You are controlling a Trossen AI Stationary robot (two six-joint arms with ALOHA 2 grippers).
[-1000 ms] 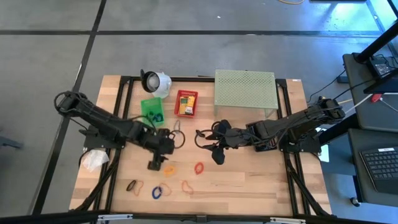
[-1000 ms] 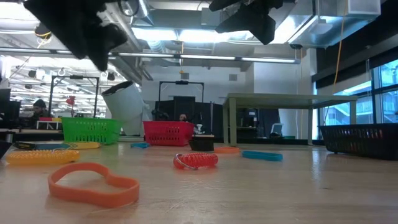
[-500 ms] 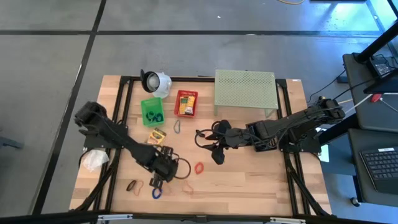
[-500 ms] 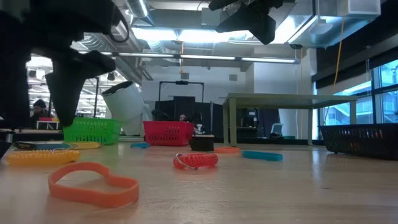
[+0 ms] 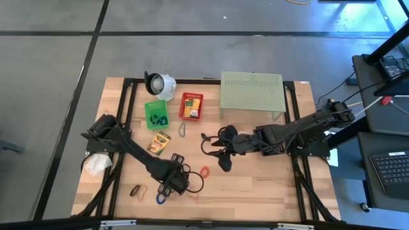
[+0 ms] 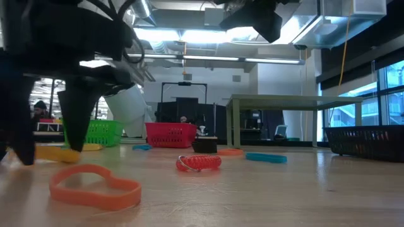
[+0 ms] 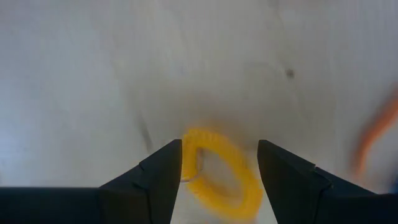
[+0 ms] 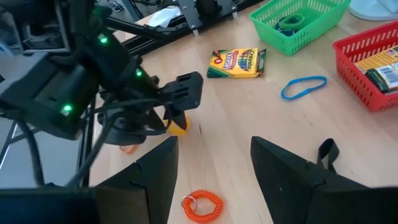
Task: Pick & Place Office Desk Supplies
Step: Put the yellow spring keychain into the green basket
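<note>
Tabletop (image 7: 93, 74): yellow coil (image 7: 221, 168) between left claw (image 7: 219, 163) tips.

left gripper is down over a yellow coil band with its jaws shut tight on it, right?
Not quite. The left gripper is down over the yellow coil band, but its jaws stand open, one on each side of the band, not shut on it. The left wrist view shows this.

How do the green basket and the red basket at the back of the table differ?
The green basket is bright green and holds small looped bands; the red basket is red and holds crayon boxes. The green one sits nearer the white round object, the red one nearer the pale green shelf. Both are small, open-topped, slotted plastic baskets standing side by side.
</note>
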